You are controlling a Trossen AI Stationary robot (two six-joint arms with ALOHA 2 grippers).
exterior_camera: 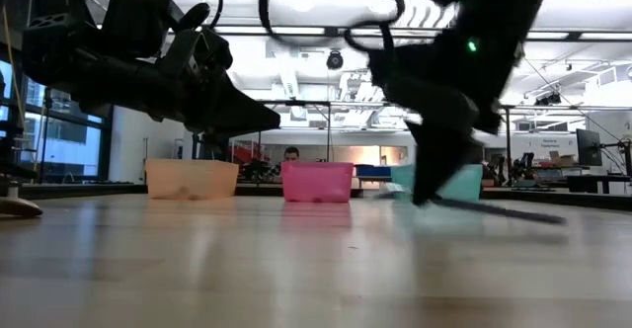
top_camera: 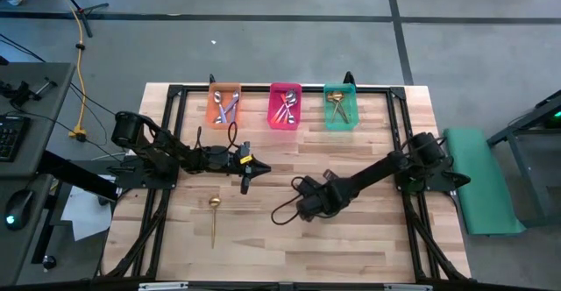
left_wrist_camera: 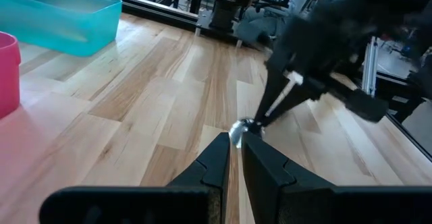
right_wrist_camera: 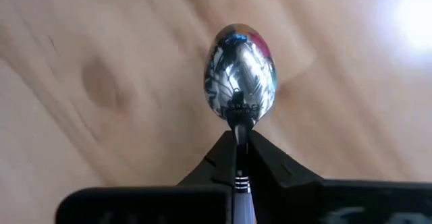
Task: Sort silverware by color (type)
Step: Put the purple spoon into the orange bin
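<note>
Wooden table (top_camera: 368, 238) under both arms. Nearest, a gold spoon (top_camera: 214, 218) lies alone at near left. Mid-table the right gripper (top_camera: 302, 210) reaches low toward centre, fingers clamped on a silver-bowled spoon (right_wrist_camera: 240, 75); both wrist views show that grip, the overhead hides it. Left gripper (top_camera: 246, 173) stretches from the left, fingers (left_wrist_camera: 219, 158) narrow, holding nothing. Far edge: orange bin (top_camera: 223, 105), pink bin (top_camera: 285, 105), green bin (top_camera: 340, 105), spoons in each.
</note>
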